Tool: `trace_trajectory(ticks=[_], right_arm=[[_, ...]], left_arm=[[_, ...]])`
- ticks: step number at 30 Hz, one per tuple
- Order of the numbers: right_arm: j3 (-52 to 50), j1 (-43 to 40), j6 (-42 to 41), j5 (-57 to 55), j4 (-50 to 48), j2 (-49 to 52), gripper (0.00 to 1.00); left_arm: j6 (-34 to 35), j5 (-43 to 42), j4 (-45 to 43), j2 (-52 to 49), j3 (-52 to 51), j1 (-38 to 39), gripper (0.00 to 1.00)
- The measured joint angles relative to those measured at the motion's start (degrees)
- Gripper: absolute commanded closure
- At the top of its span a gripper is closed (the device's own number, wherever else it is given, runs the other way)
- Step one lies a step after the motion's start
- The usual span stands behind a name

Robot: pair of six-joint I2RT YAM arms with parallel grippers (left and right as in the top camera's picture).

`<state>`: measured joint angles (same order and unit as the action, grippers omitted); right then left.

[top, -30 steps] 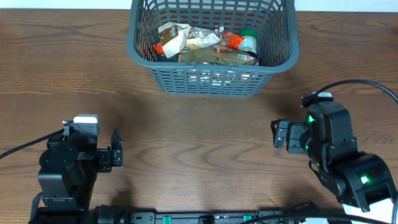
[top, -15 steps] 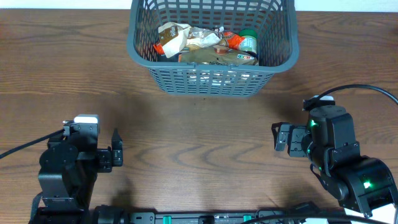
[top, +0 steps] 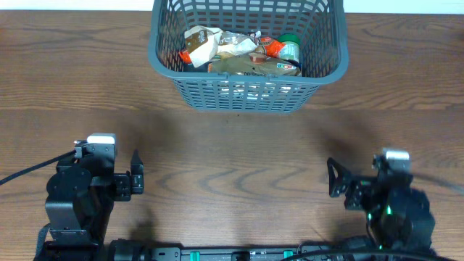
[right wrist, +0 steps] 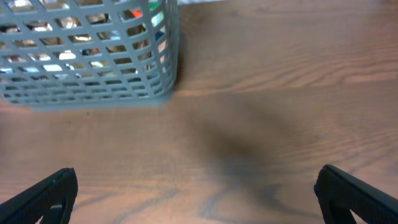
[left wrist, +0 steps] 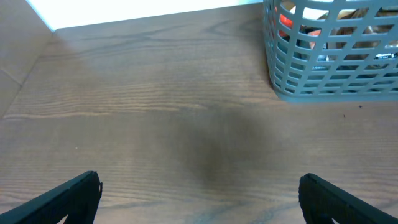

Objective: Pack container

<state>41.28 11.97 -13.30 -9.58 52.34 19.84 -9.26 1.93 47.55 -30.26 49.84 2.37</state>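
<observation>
The grey-blue lattice basket (top: 164,64) stands at the far middle of the table and holds several food packets (top: 239,54). It also shows at the top right of the left wrist view (left wrist: 323,84) and the top left of the right wrist view (right wrist: 93,93). My left gripper (top: 135,172) is open and empty near the front left. My right gripper (top: 333,177) is open and empty near the front right. Both are well short of the basket, with only bare wood between their fingers (left wrist: 199,199) (right wrist: 199,199).
The wooden table (top: 232,145) spreads between the basket and both arms. A pale wall edge (left wrist: 124,12) runs along the table's far side. A black cable (top: 29,170) trails from the left arm.
My right arm has drawn back toward the table's front edge, its gripper staying open. The left arm and the basket have not moved.
</observation>
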Motion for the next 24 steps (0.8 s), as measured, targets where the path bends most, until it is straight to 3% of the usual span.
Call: trace_trajectory(ticks=[6,15,24], right_arm=[[-13.8,-4.5,0.3,4.1,-10.4,-13.7,0.01],[-30.3,-5.0,5.5,5.8,-41.4,-16.8,0.01],[-38.1,-5.0,11.5,6.5,-46.6,-18.9,0.01]], left_arm=[[0.0,0.0,0.0,0.0,0.0,0.0,0.02],[0.0,0.0,0.0,0.0,-0.1,0.0,0.02],[0.0,0.0,0.0,0.0,-0.1,0.0,0.02]])
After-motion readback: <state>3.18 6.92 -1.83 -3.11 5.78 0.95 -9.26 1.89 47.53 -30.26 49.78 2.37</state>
